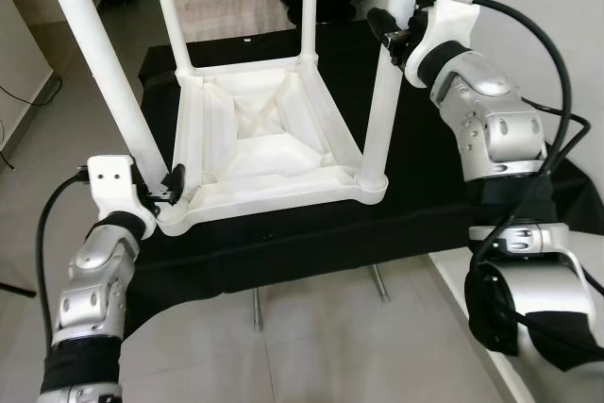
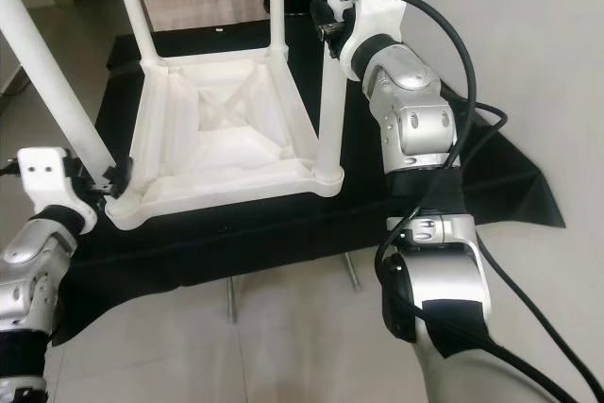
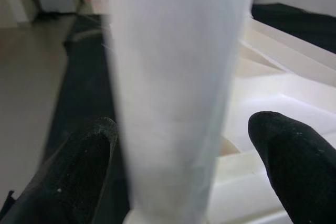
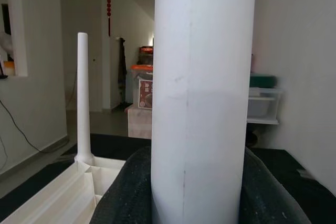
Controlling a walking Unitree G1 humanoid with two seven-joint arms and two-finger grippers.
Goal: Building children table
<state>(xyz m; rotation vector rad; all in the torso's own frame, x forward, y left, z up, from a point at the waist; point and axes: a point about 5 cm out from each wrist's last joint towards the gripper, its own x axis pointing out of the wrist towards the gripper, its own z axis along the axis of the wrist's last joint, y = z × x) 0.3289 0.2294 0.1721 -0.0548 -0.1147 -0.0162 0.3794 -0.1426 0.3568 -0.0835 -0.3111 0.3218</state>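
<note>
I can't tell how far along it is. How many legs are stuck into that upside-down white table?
4. Near left leg, with the left gripper at its base; near right leg, held by the right gripper; far left leg; far right leg.

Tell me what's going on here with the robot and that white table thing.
The robot is putting together a small white children's table, which lies upside down on a black cloth with its four legs pointing up. The left gripper sits at the base of the near left leg, its fingers spread either side of it with gaps showing. The right gripper is higher up, closed around the near right leg.
</note>
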